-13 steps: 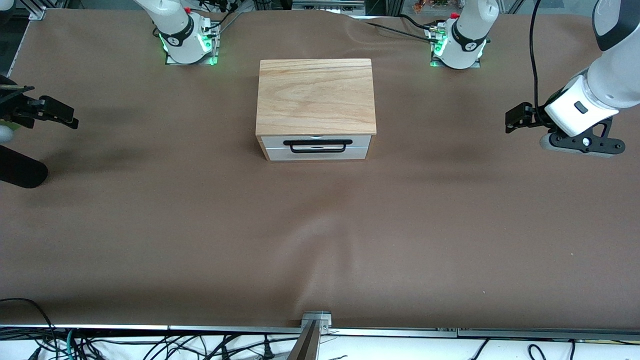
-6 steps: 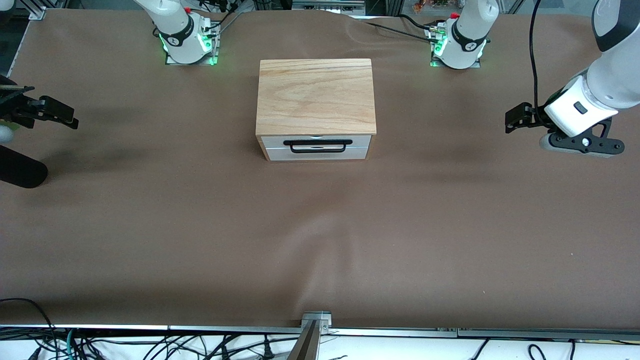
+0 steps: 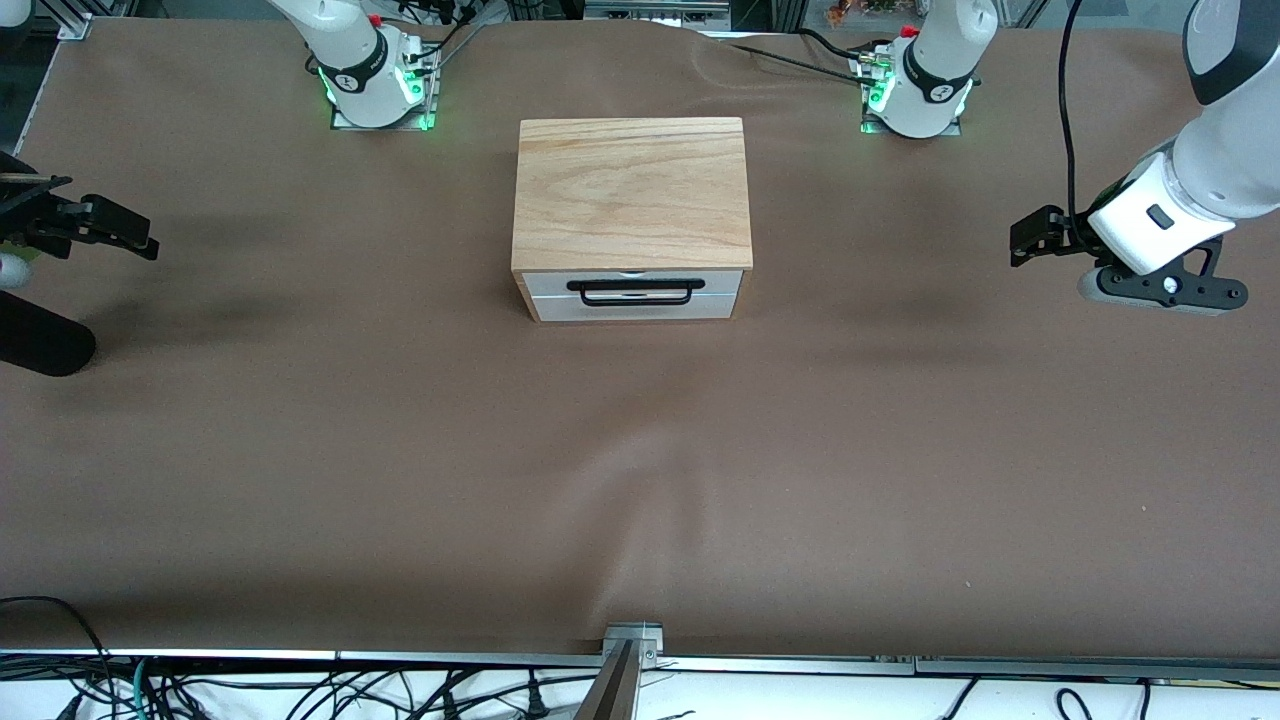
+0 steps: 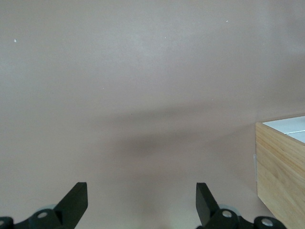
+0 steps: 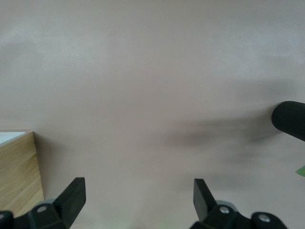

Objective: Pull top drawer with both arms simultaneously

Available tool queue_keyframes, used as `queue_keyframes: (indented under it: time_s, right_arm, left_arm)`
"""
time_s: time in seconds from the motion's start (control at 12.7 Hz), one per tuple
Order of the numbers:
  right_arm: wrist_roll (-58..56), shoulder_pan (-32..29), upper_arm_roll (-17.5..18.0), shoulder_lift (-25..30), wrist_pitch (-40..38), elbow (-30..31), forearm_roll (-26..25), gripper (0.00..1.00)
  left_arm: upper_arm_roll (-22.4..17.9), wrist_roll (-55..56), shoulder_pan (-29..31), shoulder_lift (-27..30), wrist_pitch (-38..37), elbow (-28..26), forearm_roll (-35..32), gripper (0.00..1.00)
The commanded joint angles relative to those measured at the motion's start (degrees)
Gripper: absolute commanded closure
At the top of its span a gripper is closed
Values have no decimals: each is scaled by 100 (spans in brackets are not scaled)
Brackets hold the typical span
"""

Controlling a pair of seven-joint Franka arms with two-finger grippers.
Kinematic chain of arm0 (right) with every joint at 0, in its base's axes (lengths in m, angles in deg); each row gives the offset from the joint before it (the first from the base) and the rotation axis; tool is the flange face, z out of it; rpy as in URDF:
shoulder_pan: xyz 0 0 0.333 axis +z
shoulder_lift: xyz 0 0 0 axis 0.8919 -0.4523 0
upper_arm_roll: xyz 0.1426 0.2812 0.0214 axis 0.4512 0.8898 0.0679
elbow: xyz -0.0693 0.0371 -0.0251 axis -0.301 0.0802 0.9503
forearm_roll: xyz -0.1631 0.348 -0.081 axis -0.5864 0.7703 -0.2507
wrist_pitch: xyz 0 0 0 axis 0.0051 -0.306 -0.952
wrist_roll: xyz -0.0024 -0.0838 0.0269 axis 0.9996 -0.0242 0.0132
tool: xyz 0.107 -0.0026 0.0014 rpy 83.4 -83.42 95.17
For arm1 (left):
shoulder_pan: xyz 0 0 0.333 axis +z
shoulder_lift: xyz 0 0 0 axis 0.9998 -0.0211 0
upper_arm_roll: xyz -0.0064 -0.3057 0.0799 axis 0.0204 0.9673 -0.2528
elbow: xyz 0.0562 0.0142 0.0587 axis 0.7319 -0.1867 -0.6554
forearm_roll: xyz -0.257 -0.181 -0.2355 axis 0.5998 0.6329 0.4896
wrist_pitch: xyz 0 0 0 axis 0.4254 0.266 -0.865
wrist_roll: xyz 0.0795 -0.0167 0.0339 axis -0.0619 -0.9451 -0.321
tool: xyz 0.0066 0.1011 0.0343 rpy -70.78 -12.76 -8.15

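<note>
Over bare table, right tool [image 3: 130,235] holds still (top drawer [image 3: 634,292] shut).

The cabinet [image 3: 631,190] looks like pale grained wood with a smooth white drawer front [image 3: 633,296], sitting on a matt brown, slightly wrinkled cloth-like surface [image 3: 400,450].

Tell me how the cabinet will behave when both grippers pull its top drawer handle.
The cabinet looks small and sits loose on the brown cover, so it may slide rather than open. The handle looks stiff. Left gripper and right gripper hang open, apart from it.
</note>
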Motion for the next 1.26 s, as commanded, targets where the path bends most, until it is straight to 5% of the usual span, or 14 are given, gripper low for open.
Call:
queue_keyframes:
  time_s: [0.0,0.63,1.18]
  right_arm:
    - [9,-57,49,-8,-30,-67,-63,0]
    - [9,-57,49,-8,-30,-67,-63,0]
    - [106,83,93,-324,67,-67,-63,0]
  left_arm:
    - [39,8,61,8,-13,-74,-34,0]
    - [48,307,70,-501,381,-179,142,0]
    - [101,545,44,-1020,1823,-1198,150,0]
